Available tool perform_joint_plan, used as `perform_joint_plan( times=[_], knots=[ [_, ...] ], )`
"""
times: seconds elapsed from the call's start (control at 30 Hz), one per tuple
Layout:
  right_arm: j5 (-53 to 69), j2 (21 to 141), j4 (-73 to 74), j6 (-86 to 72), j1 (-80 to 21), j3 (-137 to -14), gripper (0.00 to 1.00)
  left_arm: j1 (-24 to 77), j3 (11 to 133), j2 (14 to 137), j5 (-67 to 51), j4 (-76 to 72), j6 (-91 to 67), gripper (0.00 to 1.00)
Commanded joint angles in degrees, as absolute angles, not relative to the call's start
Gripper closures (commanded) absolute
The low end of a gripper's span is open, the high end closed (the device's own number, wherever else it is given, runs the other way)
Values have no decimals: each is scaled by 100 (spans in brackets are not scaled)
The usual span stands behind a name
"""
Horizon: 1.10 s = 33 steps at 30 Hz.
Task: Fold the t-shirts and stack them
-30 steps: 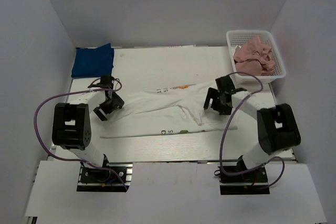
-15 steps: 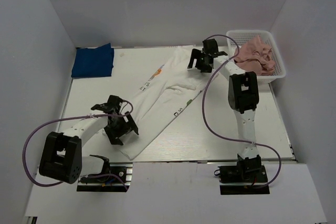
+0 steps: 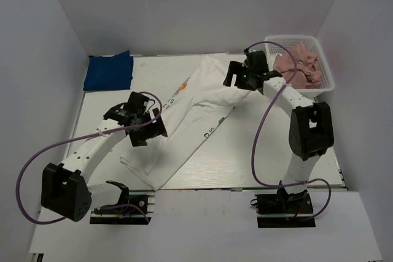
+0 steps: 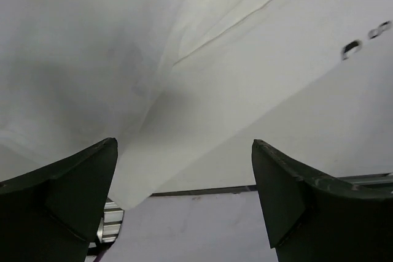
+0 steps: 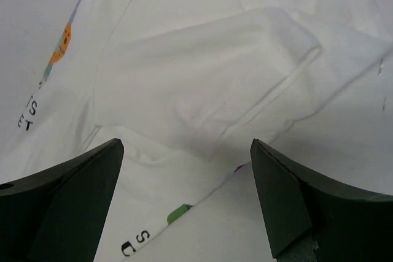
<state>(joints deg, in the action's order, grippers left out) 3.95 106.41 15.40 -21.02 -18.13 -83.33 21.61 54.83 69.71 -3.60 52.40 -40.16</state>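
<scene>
The white printed t-shirt (image 3: 190, 115) lies in a long diagonal strip on the table, from the near left to the far middle, with black letters and coloured print along its edges. My left gripper (image 3: 146, 132) hovers open over its near-left part; the left wrist view shows plain white cloth (image 4: 245, 59) and nothing between the fingers. My right gripper (image 3: 238, 81) stands open over the shirt's far end, above folded cloth (image 5: 202, 78) with an orange print. The blue t-shirt (image 3: 108, 70) lies folded at the far left. The pink t-shirt (image 3: 298, 65) is bunched in the basket.
A white mesh basket (image 3: 325, 84) sits at the far right corner. Grey walls enclose the table (image 3: 270, 145) on three sides. Purple cables loop from both arms. The table's near edge and a metal rail (image 4: 110, 225) show under the left gripper.
The white shirt swung from lying across the table to a diagonal. The right gripper went to the far end by the basket. The left gripper dipped near, then moved back over the shirt.
</scene>
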Motion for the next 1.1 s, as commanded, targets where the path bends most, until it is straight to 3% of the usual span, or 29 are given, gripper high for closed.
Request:
perform_joint_plan(
  times=[0.0, 0.27, 0.5, 0.83, 0.93, 1.07],
  knots=[
    [509, 10485, 1029, -2460, -2152, -7656, 10, 2276, 4854, 7285, -816, 4659, -3763, 0],
    [378, 11108, 790, -3972, -2646, -7171, 10, 2618, 4044, 8446, -834, 4335, -3814, 0],
    [36, 12470, 1790, -4263, -2479, -8875, 10, 3058, 3595, 8982, -2431, 2774, -3814, 0],
    [272, 14834, 2251, -3938, -1890, -12283, 10, 4067, 4482, 9781, -2969, 427, -5491, 0],
    [667, 15056, 2294, -3666, -1785, -13033, 10, 4681, 5017, 9905, -2727, 745, -5494, 0],
    [712, 14372, 2285, -3052, -1811, -12868, 10, 5237, 5527, 9660, -1691, 1800, -5274, 0]
  ],
)
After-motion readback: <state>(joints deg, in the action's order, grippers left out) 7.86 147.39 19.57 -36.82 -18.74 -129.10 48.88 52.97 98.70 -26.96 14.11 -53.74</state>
